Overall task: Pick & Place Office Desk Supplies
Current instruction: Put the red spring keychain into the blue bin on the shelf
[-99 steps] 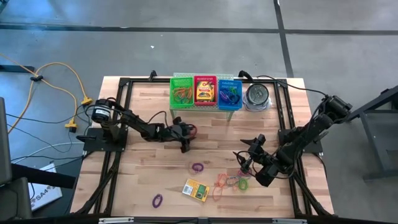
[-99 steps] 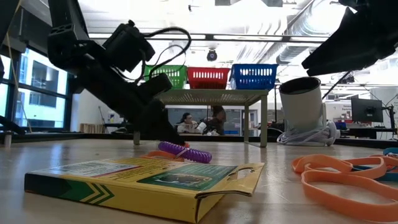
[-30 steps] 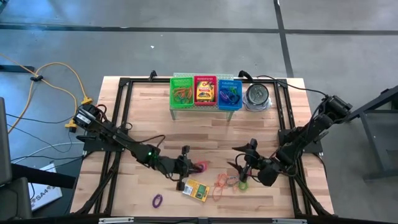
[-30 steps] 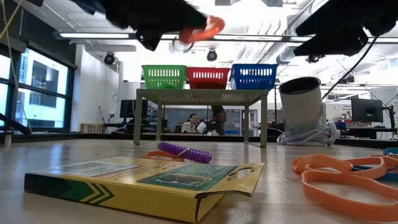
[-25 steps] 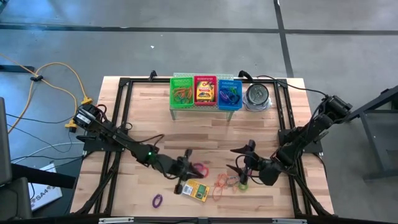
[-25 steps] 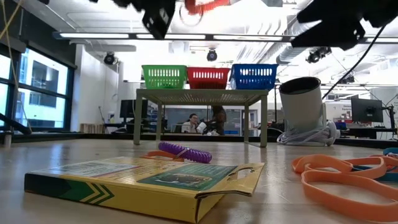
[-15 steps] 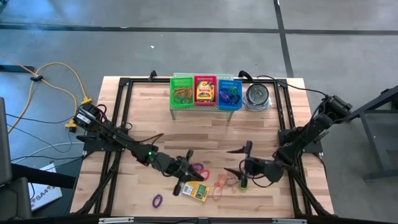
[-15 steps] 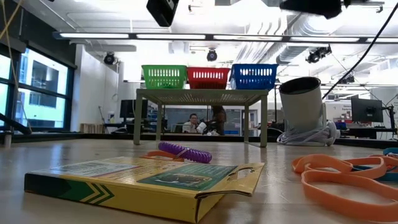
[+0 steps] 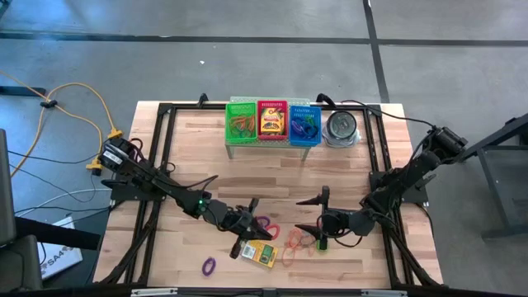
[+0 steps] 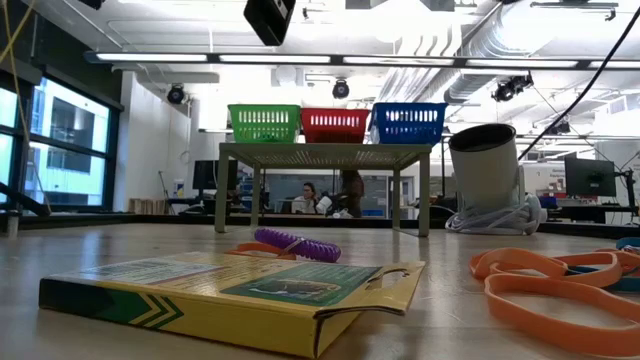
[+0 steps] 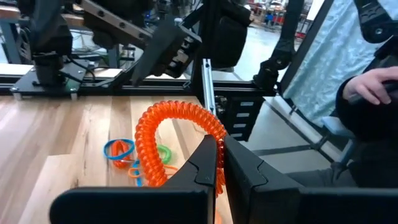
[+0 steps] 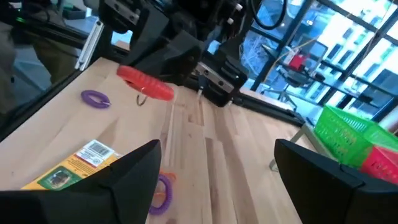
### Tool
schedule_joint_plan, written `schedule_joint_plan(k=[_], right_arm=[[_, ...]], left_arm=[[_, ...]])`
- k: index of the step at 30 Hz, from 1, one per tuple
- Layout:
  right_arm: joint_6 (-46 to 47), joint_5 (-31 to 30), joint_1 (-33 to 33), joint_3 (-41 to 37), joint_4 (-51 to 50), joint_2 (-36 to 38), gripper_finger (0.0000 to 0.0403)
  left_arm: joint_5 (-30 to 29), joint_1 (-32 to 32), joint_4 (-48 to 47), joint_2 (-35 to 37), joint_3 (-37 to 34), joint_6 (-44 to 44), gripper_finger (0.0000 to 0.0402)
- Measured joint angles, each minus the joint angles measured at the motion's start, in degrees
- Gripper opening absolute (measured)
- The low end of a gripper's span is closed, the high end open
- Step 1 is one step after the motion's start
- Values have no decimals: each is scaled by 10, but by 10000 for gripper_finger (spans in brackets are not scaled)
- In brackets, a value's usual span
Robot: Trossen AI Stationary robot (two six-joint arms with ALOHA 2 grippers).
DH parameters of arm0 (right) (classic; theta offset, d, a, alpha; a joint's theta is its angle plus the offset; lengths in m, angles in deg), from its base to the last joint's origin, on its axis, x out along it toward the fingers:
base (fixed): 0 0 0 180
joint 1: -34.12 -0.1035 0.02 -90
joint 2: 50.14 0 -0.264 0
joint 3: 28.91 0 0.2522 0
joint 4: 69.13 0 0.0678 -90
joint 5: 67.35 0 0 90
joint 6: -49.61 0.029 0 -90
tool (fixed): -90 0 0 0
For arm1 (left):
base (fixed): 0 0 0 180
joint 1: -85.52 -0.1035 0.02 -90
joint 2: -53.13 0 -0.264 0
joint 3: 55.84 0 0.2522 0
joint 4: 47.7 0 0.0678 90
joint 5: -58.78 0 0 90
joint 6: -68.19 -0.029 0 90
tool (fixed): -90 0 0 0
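Red coil band [image 11: 176,134] clamped in shut left gripper [image 11: 219,163], now lifted off table; was still low three seconds ago, so pick done, carry to baskets next. Crayon box [image 9: 261,253] flat near front edge, just beside left gripper [image 9: 245,224]. Right gripper [image 9: 314,216], jaws wide and empty, has slid left over band pile [image 9: 302,240]. Mid-table open up to green basket [image 9: 241,122] on rear rack.

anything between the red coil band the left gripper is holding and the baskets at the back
Nothing visible. The left gripper holds the red coil band above the table, and bare wood lies between it and the baskets.
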State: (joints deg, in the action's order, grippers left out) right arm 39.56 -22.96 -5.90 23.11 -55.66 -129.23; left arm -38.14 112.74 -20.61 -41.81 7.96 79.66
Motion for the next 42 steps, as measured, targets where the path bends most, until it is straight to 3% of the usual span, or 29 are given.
schedule_joint_plan(k=[6, 12, 17, 24, 33, 42], right_arm=[[43, 76, 20, 0, 12, -22, 303], [39, 68, 38, 0, 24, -80, 303], [-18, 68, 37, 0, 105, -109, 303], [-67, 68, 21, 0, 128, -111, 303], [-37, 84, 23, 0, 145, -111, 303], [-145, 82, 28, 0, 144, -120, 303]], left_arm=[[13, 0, 10, -26, 1, 2, 4], [16, -11, 21, -49, 1, 18, 4], [37, -20, 26, -51, 1, 38, 4], [39, -16, 27, -51, 1, 27, 4], [39, -16, 25, -52, 1, 25, 4], [39, -17, 25, -53, 1, 25, 4]])
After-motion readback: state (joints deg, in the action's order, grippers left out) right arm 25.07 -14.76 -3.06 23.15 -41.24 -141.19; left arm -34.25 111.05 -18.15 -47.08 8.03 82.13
